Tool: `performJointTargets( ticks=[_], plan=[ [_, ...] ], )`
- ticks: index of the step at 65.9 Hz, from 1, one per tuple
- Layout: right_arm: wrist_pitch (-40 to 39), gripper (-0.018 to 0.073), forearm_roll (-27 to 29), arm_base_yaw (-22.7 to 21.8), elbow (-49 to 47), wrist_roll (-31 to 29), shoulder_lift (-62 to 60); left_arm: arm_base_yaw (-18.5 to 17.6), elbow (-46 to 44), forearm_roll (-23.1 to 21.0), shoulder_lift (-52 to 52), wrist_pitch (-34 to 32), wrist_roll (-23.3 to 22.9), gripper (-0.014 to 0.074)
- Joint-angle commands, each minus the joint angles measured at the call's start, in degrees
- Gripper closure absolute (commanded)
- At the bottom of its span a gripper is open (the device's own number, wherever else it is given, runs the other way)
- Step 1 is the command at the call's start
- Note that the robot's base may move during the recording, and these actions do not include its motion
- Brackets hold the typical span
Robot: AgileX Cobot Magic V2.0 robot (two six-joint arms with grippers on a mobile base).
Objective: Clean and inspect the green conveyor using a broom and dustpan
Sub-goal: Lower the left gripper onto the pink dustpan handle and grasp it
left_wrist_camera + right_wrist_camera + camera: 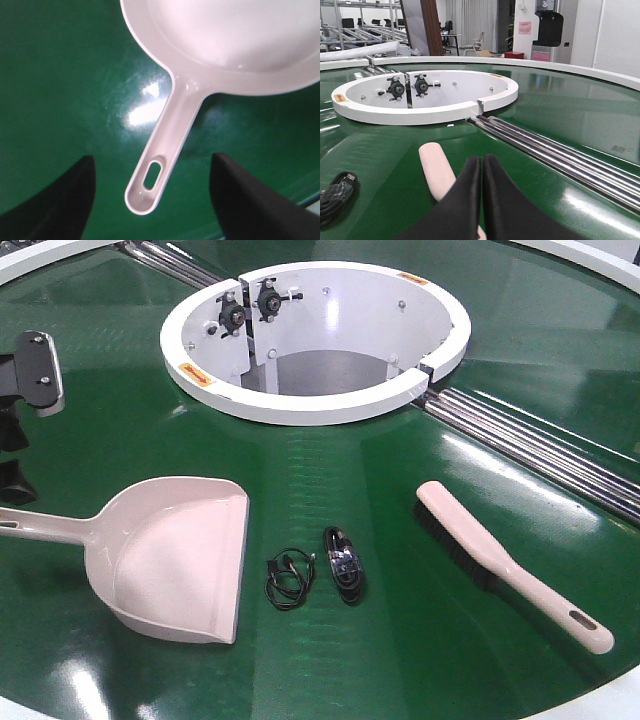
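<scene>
The green conveyor (340,480) fills the front view. On its left lies the pale dustpan (175,555), mouth facing right and handle running off the left edge. In the left wrist view my left gripper (152,156) is open above the belt, and the slotted end of the dustpan handle (167,140) lies between its fingers without touching them. The broom (500,555) lies at the right, bristles down, handle toward the near right. My right gripper (481,158) is shut with nothing in it, and the broom (436,167) passes under it. The front view does not show this gripper.
Between dustpan and broom lie a bundled black cable (343,562) and a thin black wire loop (288,577). The white central ring (300,400) stands behind them, with steel rollers (540,445) running off to the right. My left arm's wrist (35,370) shows at the left edge.
</scene>
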Motion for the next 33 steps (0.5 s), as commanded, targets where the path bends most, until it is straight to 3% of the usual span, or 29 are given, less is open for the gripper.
performJointTargets(
  ticks=[1,8,23,33],
  plan=[
    [-4.3,0.0568,-0.5,-0.2,0.1,-0.1,-0.6,0.0,-1.7,0.2,-1.0,-0.6,1.1,0.0071],
    [-4.3,0.0568,-0.5,-0.2,0.1,-0.1,-0.6,-0.7,-1.7,0.6,0.4,-0.2,1.5,0.0027],
    [-4.3,0.0568,-0.5,-0.2,0.1,-0.1,-0.6,-5.8,-1.7,8.4,5.2,0.1,3.2,0.0021],
    [-4.3,0.0568,-0.5,-0.2,0.1,-0.1,-0.6,-6.8,-1.7,9.0,8.1,0.1,3.2,0.0021]
  ],
)
